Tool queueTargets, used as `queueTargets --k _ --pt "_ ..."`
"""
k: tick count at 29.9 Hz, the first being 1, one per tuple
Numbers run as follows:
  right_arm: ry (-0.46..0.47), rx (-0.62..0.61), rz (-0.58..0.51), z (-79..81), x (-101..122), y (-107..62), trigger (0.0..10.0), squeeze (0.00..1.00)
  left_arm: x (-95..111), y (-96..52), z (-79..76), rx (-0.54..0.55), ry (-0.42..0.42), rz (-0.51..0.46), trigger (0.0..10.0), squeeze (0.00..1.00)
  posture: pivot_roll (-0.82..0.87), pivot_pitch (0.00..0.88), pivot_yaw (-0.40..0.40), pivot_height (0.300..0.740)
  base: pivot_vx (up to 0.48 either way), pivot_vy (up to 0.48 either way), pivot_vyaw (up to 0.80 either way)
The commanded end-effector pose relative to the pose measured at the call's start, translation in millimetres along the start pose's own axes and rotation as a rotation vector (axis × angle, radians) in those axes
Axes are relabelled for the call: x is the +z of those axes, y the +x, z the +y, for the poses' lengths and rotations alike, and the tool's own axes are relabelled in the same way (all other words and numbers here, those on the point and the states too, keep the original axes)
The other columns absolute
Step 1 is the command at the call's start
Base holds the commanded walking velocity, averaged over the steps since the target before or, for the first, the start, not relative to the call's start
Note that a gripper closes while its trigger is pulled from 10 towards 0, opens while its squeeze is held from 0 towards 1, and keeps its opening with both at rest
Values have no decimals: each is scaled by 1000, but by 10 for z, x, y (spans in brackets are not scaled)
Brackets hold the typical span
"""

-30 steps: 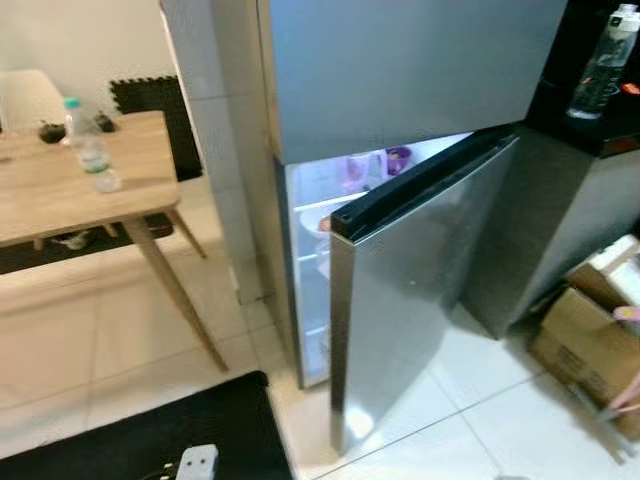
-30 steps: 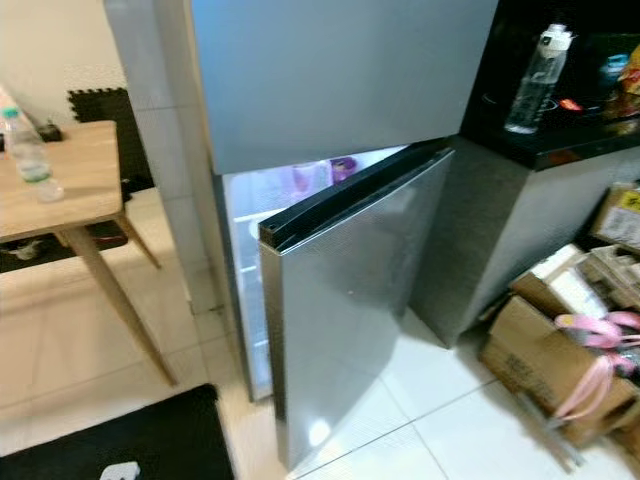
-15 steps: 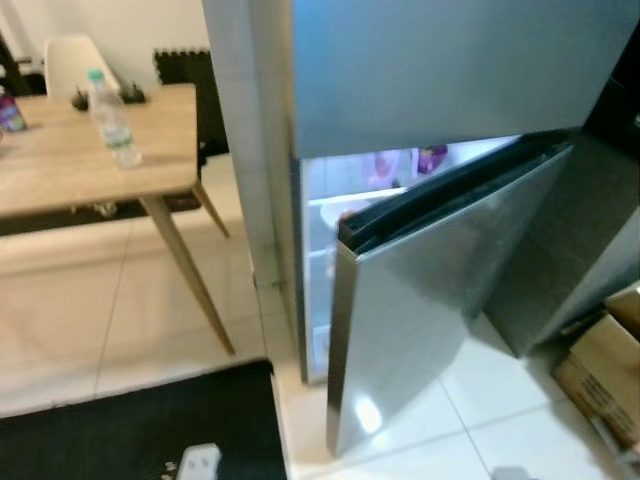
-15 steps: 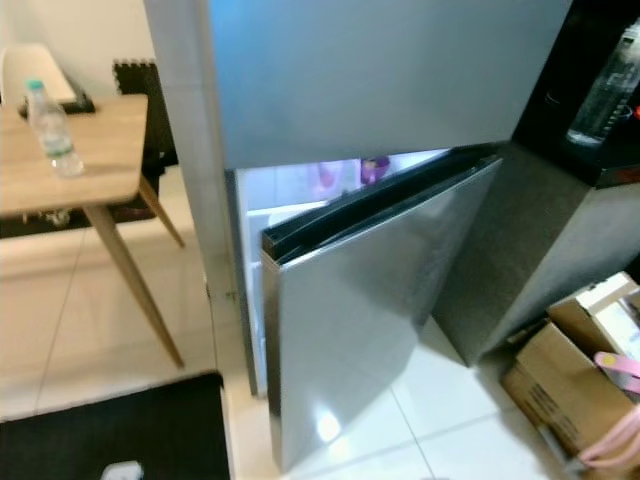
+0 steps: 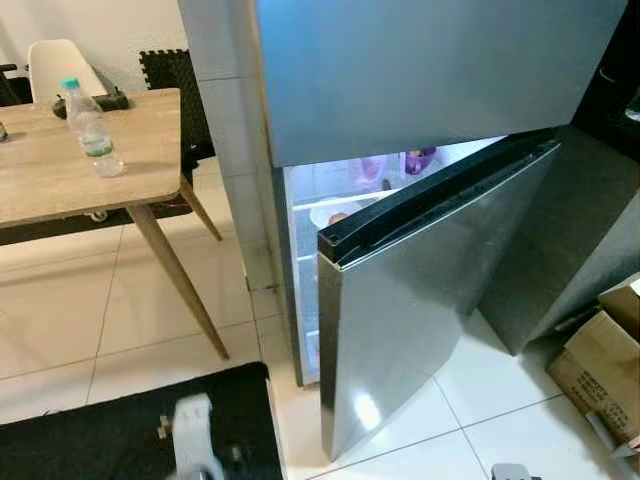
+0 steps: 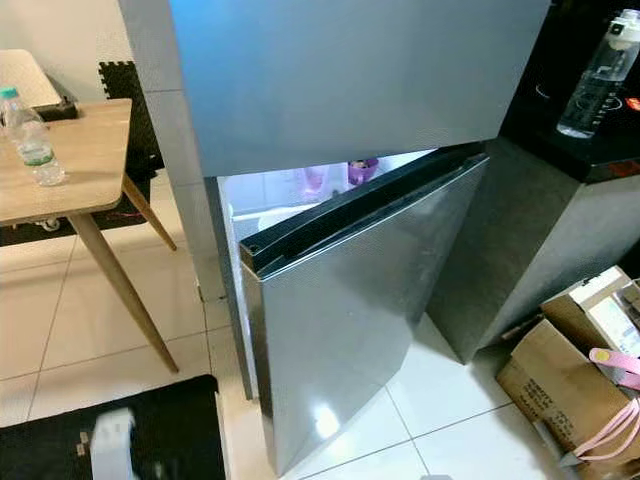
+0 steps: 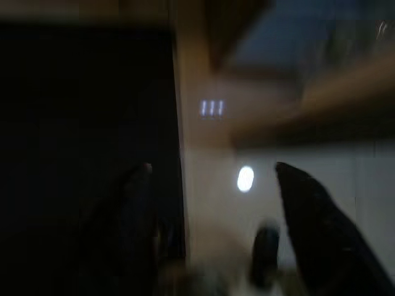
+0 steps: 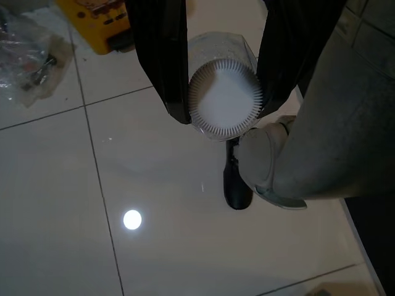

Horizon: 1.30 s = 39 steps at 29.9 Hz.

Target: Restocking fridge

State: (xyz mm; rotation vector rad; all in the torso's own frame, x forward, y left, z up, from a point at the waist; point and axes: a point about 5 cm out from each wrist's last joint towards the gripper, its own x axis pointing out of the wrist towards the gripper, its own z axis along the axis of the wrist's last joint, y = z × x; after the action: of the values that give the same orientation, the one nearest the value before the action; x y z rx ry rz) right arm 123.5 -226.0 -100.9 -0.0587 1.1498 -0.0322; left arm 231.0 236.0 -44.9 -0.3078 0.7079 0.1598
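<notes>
A silver fridge (image 5: 420, 70) stands before me. Its lower door (image 5: 420, 290) hangs ajar, and the lit inside (image 5: 325, 195) shows shelves and some purple items (image 5: 420, 158). In the right wrist view my right gripper (image 8: 223, 111) is shut on a white ribbed paper cup in clear plastic. It hangs low over the tile floor beside my grey leg (image 8: 333, 142). The left wrist view is dark and blurred. There my left gripper (image 7: 210, 185) is open, its fingers (image 7: 133, 203) wide apart with nothing between them.
A wooden table (image 5: 50, 170) at the left carries a water bottle (image 5: 90, 128), with a white chair (image 5: 60, 65) behind it. A black mat (image 5: 100, 440) lies at my feet. Cardboard boxes (image 6: 560, 380) sit right of the fridge. Another bottle (image 6: 598, 75) stands on a black counter (image 6: 600, 155).
The camera has swung and shifted, so the whole scene slid sideways. A blurred white part of me has risen at the bottom edge. The fridge door stands as before.
</notes>
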Motion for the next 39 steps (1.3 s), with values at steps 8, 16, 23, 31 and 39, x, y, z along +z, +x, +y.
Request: queueTargets --k 8,16,23,31,39 --pt "22 -3 6 12 -32 -2 10000 0 1086 58 -198 -174 -215 -392 0 0 -77 0 0 740 0 0 0" --pt "23 -3 7 15 -34 -2 10000 0 1580 -4 -579 -458 -277 -567 353 0 -76 0 -1 740 0 0 0" --pt "21 -4 5 9 -32 -2 10000 0 1736 -48 -1017 -674 -164 -591 10000 0 -81 0 -1 740 0 0 0" --pt "25 -11 11 -5 -53 -7 10000 0 1775 -87 -1253 -827 -156 -591 10000 0 -83 0 -1 740 0 0 0" --pt "24 -18 38 -9 -86 -9 10000 0 1736 -97 -1365 -897 -131 -568 10000 0 -92 0 4 740 0 0 -359"
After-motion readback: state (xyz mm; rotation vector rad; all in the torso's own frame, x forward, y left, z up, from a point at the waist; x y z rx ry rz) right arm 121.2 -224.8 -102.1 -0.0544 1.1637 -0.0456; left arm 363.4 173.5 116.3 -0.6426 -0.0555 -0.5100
